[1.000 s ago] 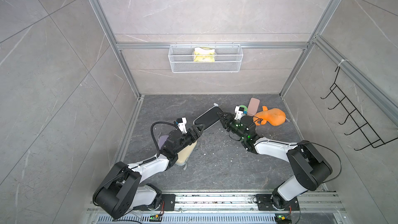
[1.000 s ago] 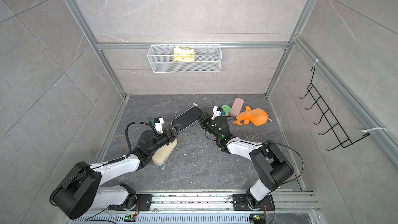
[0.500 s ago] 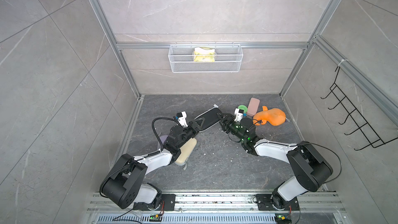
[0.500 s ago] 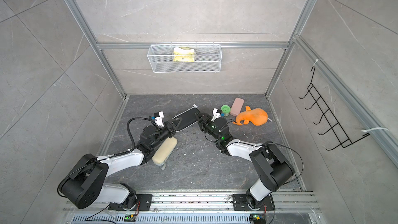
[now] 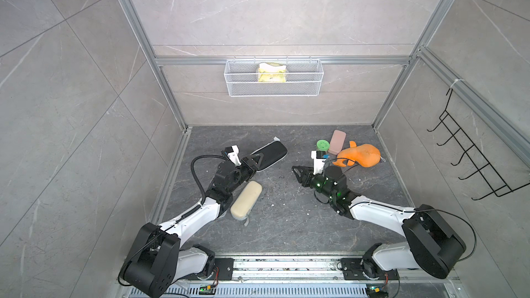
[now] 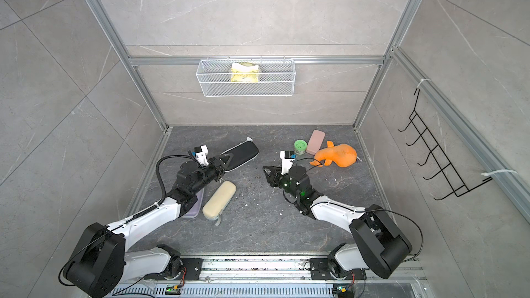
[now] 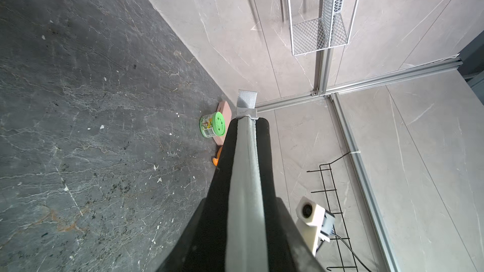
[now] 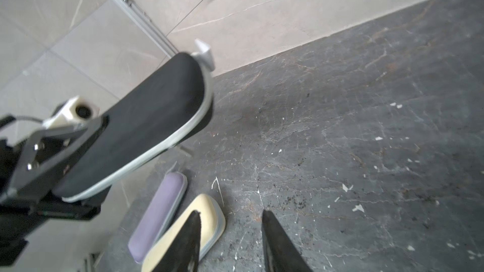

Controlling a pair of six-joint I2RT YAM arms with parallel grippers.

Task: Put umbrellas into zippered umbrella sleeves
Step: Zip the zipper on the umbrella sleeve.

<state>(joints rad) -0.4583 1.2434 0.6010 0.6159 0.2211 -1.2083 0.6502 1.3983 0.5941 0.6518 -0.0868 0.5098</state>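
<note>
**Black sleeve in hand, no umbrella on show**

Clock hours are read on the floor (image 5: 286, 225) in a top view, twelve at the back wall.

Nearest, around eight o'clock, the cream sleeve (image 5: 246, 203) and lilac sleeve (image 6: 196, 204) lie side by side, both shut. No umbrella is visible anywhere; whether any is inside a sleeve cannot be told.

At eleven, the left gripper (image 5: 256, 159) is clamped on the near end of the black sleeve (image 5: 271, 154), holding it clear of the floor. Its grey zipper band looks closed. At one, the right gripper (image 5: 296, 174) stands spread and empty, apart from that sleeve.

This looks like the last sleeve being finished. The next move probably calls for lowering it flat without twisting.

At two sit a green tub (image 5: 323, 145), a pink case (image 5: 337, 141) and an orange plush toy (image 5: 360, 156). The tub's label and barcode are too small to read. So is the yellow packet (image 5: 272, 73) in the wire basket (image 5: 274, 90) at twelve.
</note>
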